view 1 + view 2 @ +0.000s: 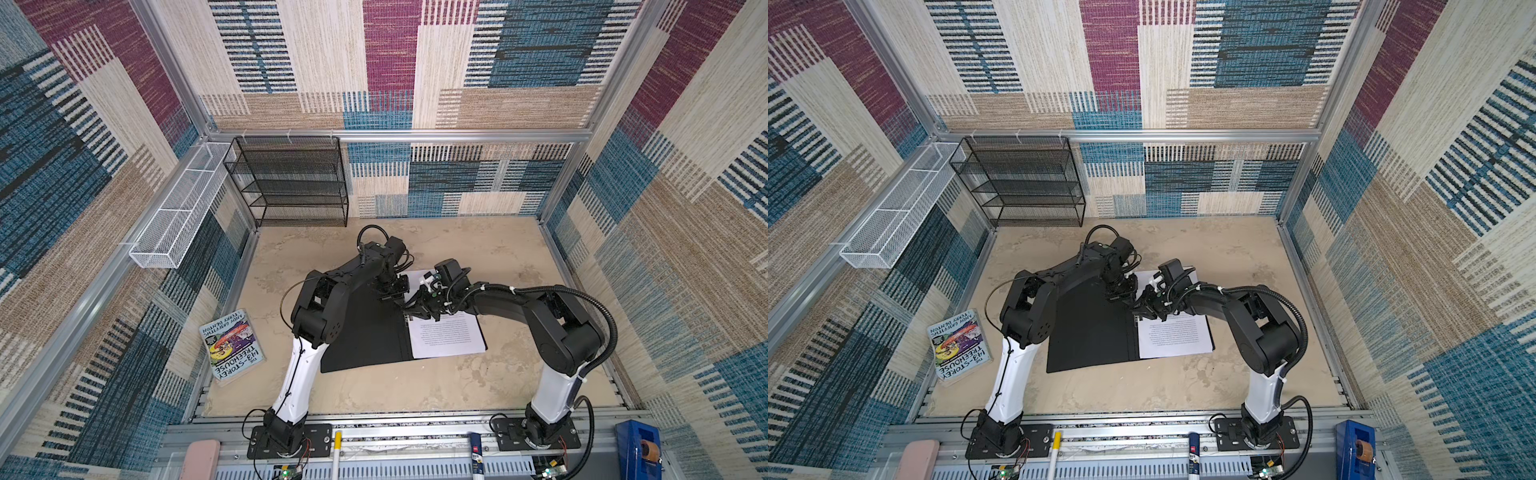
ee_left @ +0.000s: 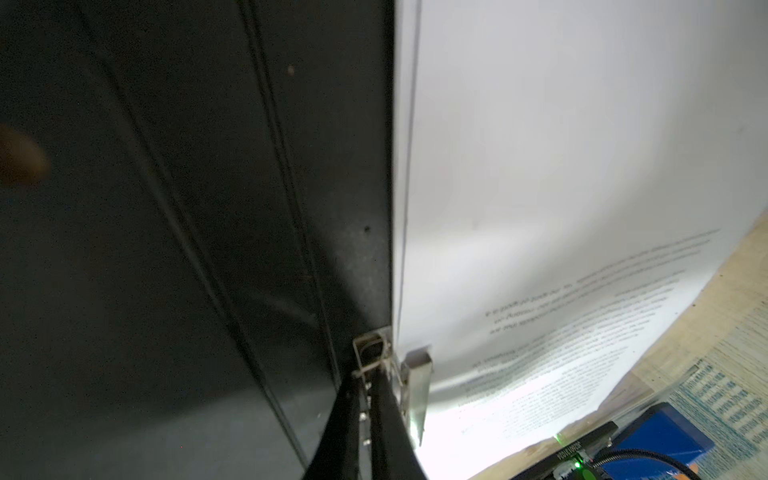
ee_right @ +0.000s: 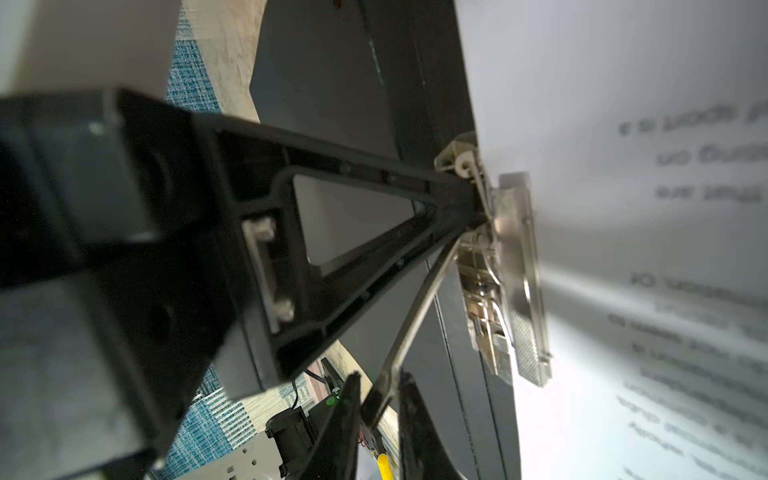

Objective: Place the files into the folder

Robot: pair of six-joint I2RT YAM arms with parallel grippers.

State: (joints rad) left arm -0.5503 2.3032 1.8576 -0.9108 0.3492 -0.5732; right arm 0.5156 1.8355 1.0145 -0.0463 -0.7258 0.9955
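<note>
The folder [image 1: 365, 332] [image 1: 1092, 332] lies open on the table, black inside up. The files [image 1: 449, 336] [image 1: 1175, 336], white sheets with small print, rest on its right half. A metal spine clip [image 2: 415, 386] [image 3: 515, 270] sits around the middle of the sheets' inner edge. My left gripper [image 1: 395, 297] [image 2: 368, 374] is shut, its tips pressed against the clip's end; its finger [image 3: 332, 160] crosses the right wrist view. My right gripper [image 1: 409, 309] [image 3: 376, 399] is shut on the thin dark lever [image 3: 415, 316] that runs out from the clip.
A colourful paperback book [image 1: 232, 349] lies at the table's left edge. A black mesh shelf [image 1: 291, 183] stands at the back left, with a white mesh basket [image 1: 178, 208] on the left wall. A blue box [image 1: 636, 449] sits at the front right.
</note>
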